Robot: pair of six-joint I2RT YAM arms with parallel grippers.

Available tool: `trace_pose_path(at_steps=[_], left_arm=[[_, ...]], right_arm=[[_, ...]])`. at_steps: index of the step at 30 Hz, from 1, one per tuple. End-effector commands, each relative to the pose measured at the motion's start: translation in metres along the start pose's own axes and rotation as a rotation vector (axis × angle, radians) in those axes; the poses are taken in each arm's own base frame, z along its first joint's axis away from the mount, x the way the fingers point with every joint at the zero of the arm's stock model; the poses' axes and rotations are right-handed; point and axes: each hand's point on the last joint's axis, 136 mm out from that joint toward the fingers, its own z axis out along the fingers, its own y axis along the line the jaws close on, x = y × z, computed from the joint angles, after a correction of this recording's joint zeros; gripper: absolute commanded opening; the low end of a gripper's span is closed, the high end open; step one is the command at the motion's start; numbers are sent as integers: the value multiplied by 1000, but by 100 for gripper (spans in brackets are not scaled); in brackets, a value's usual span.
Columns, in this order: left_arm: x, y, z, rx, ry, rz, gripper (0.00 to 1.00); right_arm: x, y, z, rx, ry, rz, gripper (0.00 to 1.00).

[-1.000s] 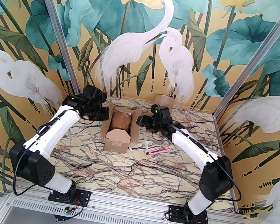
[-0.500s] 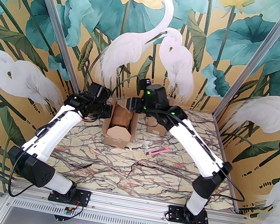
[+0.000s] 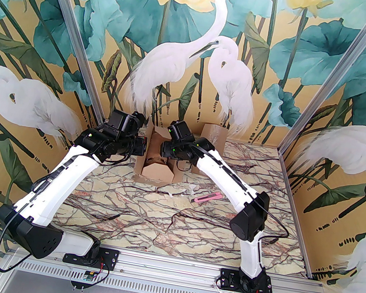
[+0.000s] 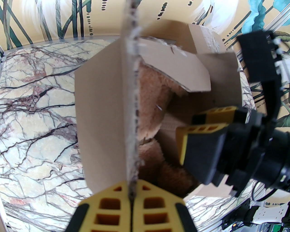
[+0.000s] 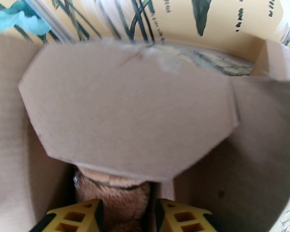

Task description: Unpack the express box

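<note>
**Toy under the claw, flap in the way**

The express box stands open at the far middle of the bench. The left claw is pressed together on the upper edge of the box's left wall, the cardboard pinched between its yellow fingers. The right claw is down inside the box, its fingers part-way apart above the brown plush toy and not yet gripping it, as far as the wrist view shows.

The likely trouble is the end flap, which folds inward and overhangs the toy. A straight lift would probably drag the plush against it, and the toy could either slide out of a soft grip or carry the whole box up. Only the left claw's hold on thin cardboard resists that, and the edge may bend or tear.

A second cardboard box stands by the back wall, just beyond the right arm. A pink box cutter lies on the bench to the right, well apart from the open box.
</note>
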Motion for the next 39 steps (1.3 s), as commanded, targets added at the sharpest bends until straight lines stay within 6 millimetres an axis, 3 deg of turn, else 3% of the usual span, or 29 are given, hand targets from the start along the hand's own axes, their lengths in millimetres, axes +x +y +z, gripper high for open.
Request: trace_pose_path(at_steps=[1,4,10,15,20,24,29,36,39], left_arm=[[-9,-10,-8,40,-53,46,0],[-4,-12,-6,41,-47,72,0],[-1,-17,-4,68,-58,98,0],[-1,-15,2,47,-50,85,0],[-13,-3,4,-37,-67,34,0],[-24,3,5,-84,-85,2,0],[-31,-2,6,-66,-96,-27,0],[-42,-4,3,-61,-135,-56,0],[-47,-3,1,-68,-159,-61,0]], right_arm=[[-40,-7,-19,43,-160,46,45],[-58,-16,-28,51,-220,79,45],[-77,-38,-23,47,-242,157,48],[-85,-24,-25,-32,-247,140,51],[-65,8,-40,-114,-177,53,52],[-36,24,-53,-154,-121,-1,48],[0,23,-41,-157,3,-5,42],[28,28,-18,-145,107,-25,44],[33,32,-17,-158,127,-35,44]])
